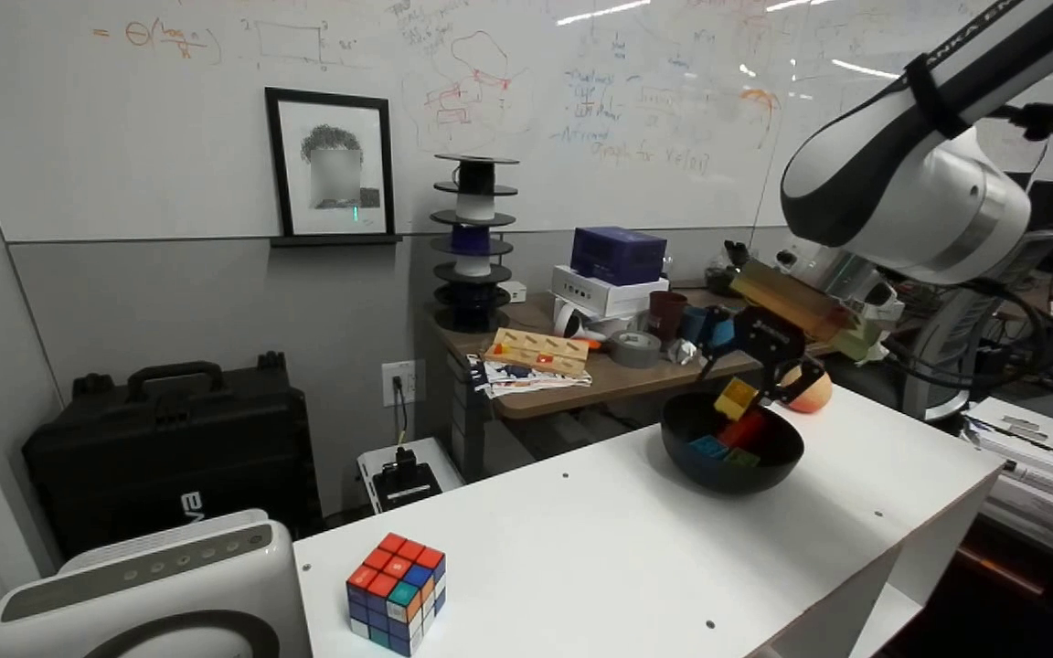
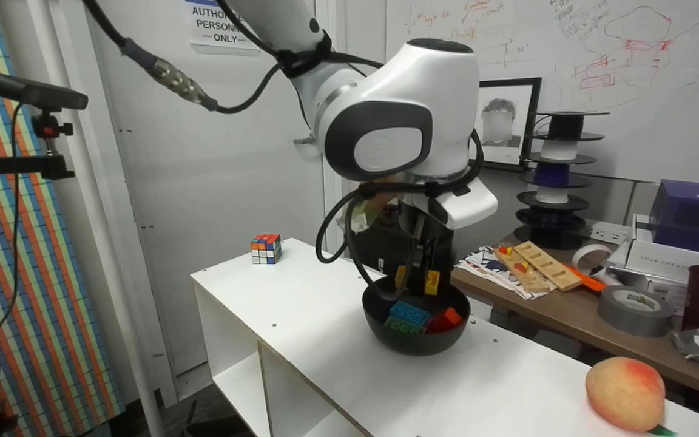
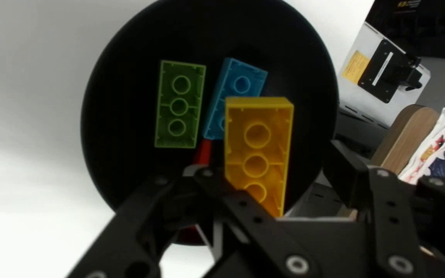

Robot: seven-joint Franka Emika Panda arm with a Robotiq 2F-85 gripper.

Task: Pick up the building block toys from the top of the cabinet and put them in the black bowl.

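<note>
The black bowl (image 1: 686,457) stands on the white cabinet top (image 1: 526,548); it shows in both exterior views (image 2: 380,334). The green block (image 3: 180,104) and blue block (image 3: 242,73) lie flat inside it, side by side. The yellow block (image 3: 259,146) is over the bowl, around rim height in an exterior view (image 1: 737,399). It looks clearly nearer the wrist camera than the others. My gripper (image 1: 739,379) is above the bowl with its fingers spread. The yellow block lies between them, apart from the right finger in the wrist view; whether it touches the left one I cannot tell.
A red block (image 2: 445,320) also lies in the bowl. The multicoloured puzzle cube (image 1: 396,594) stands at one end of the cabinet top. A peach-like orange ball (image 2: 625,393) lies beyond the bowl. The cluttered brown desk (image 1: 563,400) adjoins the cabinet's side.
</note>
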